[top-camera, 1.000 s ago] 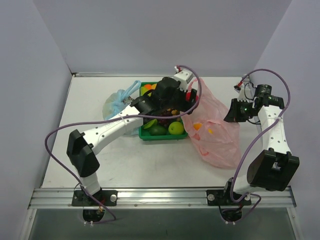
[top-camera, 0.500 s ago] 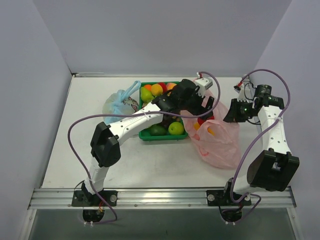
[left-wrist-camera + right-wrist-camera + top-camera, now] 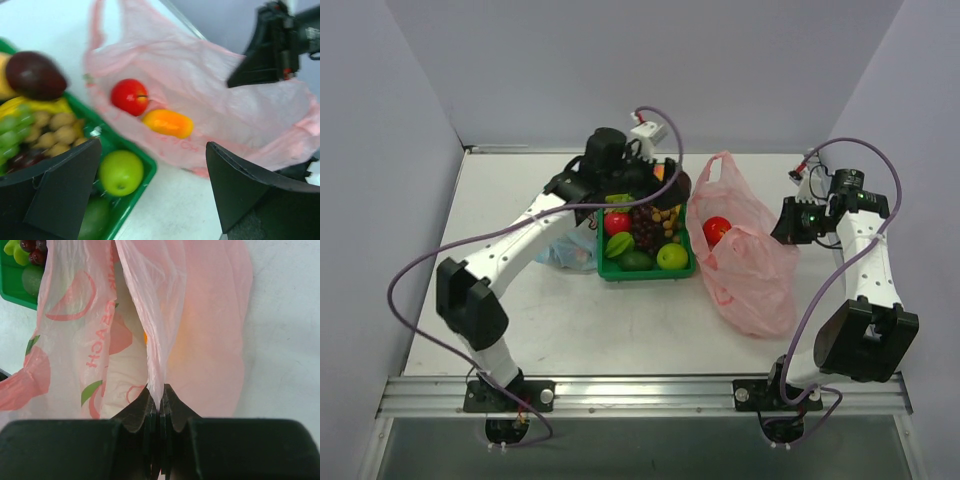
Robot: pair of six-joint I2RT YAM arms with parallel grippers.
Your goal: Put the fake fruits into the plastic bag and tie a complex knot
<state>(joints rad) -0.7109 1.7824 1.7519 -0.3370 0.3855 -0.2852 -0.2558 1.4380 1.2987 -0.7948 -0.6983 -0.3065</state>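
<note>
White tabletop (image 3: 520, 320), plain grey walls all round. The pink plastic bag (image 3: 750, 285) lies on the table just right of the green tray (image 3: 620, 274). Its long axis runs diagonally: handle loop and mouth at the far end next to the tray, closed bottom pointing toward the right arm's base.

Inside the bag you can see a red apple (image 3: 129, 96) and an oblong orange-yellow fruit (image 3: 168, 123) just beside it, one end nosing up to the apple.

The right gripper (image 3: 160, 402) is pinched tight on a fold of the bag's edge, so the plastic stands up like a ridge. The left gripper (image 3: 152, 150) has its fingers spread wide with nothing in them, hanging over the tray's bag-side rim.

The tray holds a green apple (image 3: 120, 172), green grapes (image 3: 12, 127) and more. A blue bag (image 3: 560, 255) sits partly under the left arm.
</note>
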